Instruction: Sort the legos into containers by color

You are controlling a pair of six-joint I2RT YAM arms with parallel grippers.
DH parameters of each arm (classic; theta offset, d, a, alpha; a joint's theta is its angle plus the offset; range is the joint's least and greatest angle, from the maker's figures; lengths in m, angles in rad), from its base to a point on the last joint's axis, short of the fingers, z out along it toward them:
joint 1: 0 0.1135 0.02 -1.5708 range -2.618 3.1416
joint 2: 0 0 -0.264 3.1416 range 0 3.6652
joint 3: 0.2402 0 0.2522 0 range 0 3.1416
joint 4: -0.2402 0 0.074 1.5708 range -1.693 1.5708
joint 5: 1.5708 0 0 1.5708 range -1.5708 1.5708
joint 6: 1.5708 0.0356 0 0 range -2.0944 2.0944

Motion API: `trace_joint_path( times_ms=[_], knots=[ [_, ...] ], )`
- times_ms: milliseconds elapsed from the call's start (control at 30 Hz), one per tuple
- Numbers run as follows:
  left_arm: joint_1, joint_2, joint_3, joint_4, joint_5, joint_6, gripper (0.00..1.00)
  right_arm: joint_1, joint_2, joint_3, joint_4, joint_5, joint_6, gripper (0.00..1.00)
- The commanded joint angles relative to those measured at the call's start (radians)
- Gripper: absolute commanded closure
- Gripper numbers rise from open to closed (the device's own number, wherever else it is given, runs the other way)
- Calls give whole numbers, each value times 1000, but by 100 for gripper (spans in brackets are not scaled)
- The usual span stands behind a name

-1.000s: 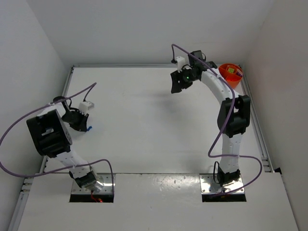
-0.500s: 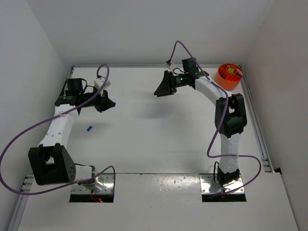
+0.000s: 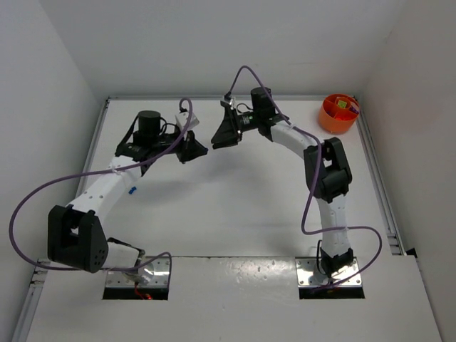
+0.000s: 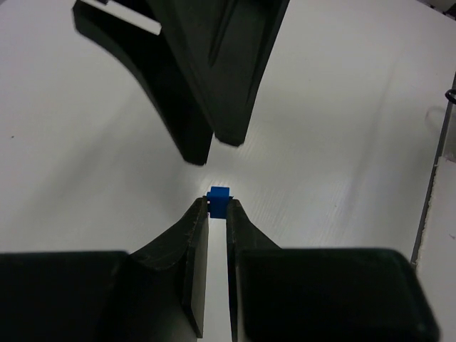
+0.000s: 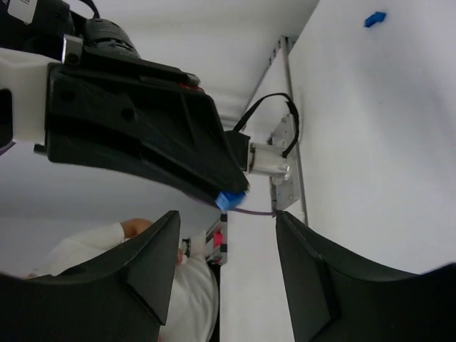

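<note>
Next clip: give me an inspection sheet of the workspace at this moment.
Surface: white table, no marks seen.
Job's things: orange tub at back right, bricks inside; loose blue brick on the table's left; held blue brick in a gripper.
Clutter: nothing seen.
Grippers: left gripper shut on the held blue brick; right gripper open, facing it, not touching.
Cables: purple cables loop off both arms.
Surroundings: white walls; person in white beyond the table.

No writing, brand, number or sign is legible in any view. A white label [image 5: 16, 7] at the upper left of the right wrist view bears dark marks, but they are cropped and unreadable.
</note>
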State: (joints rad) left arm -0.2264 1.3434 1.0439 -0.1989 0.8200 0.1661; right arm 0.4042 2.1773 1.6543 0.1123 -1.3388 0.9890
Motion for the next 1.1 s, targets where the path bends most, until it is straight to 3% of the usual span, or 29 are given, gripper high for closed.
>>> trace_joint_path(
  times_ms=[0, 267, 433, 533, 567, 733, 1067],
  knots=[
    [-37, 19, 11, 105, -25, -39, 95, 15, 16, 33, 128, -66, 89, 43],
    [-73, 28, 30, 116, -55, -39, 95, 45, 35, 42, 165, -94, 129, 46],
    [-73, 28, 48, 116, -55, -39, 95, 54, 35, 33, 187, -103, 142, 53],
    [-73, 28, 48, 116, -55, -39, 95, 54, 44, 33, 198, -103, 160, 68],
    [-73, 28, 48, 125, -55, -39, 95, 54, 44, 33, 214, -112, 160, 78],
    [-73, 28, 48, 138, -55, -50, 95, 64, 53, 42, 237, -122, 180, 100],
    [-73, 10, 38, 147, -55, -59, 88, 64, 44, 42, 256, -122, 189, 100]
  ],
)
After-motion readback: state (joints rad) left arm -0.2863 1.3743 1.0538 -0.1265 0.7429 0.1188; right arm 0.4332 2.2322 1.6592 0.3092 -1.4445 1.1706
